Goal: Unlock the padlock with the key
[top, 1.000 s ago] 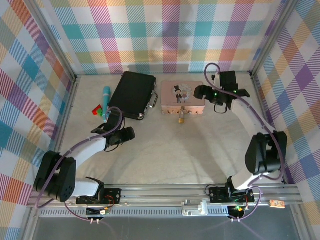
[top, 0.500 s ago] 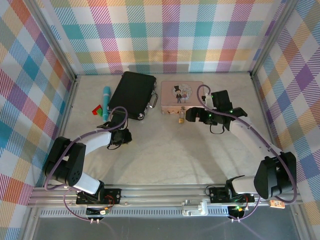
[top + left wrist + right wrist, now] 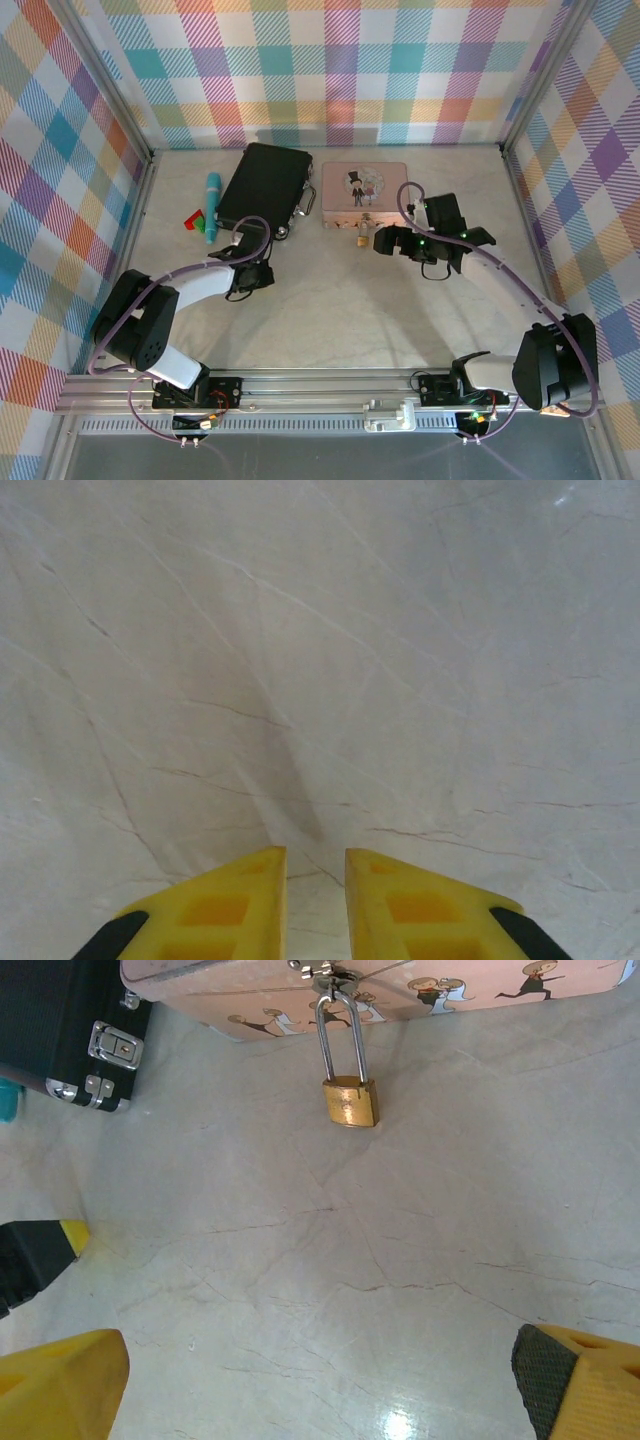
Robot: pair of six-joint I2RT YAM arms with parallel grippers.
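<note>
Top external view: your right pincer [image 3: 379, 240] hangs well above the counter [image 3: 330, 320], just right of the padlock [image 3: 360, 238], near it but not touching. Padlock hangs off the front edge of the pink tin [image 3: 365, 185], with the brass body lying on the counter just in front of it. Black case [image 3: 265, 185] lies left of the tin, close beside it. Teal tube [image 3: 212, 205] and a small red-green bit [image 3: 197, 218] lie left of the case.

Your left pincer [image 3: 262, 277] is down at the counter in front of the case, well apart from the padlock.

Right wrist view: pincer [image 3: 320, 1385] is wide apart, with yellow fingers [image 3: 60, 1390] at both lower corners and bare counter between them. Padlock [image 3: 350, 1102] is straight ahead, its thin silver shackle looped through the tin's [image 3: 450, 985] hasp. Case [image 3: 50, 1020] corner with metal latches shows at upper left.

Left wrist view: pincer [image 3: 315, 865] fingers are almost together with a narrow slit between them. You can see nothing in that slit, and whether it grips anything I cannot tell. Marbled counter [image 3: 320, 680] lies ahead.
</note>
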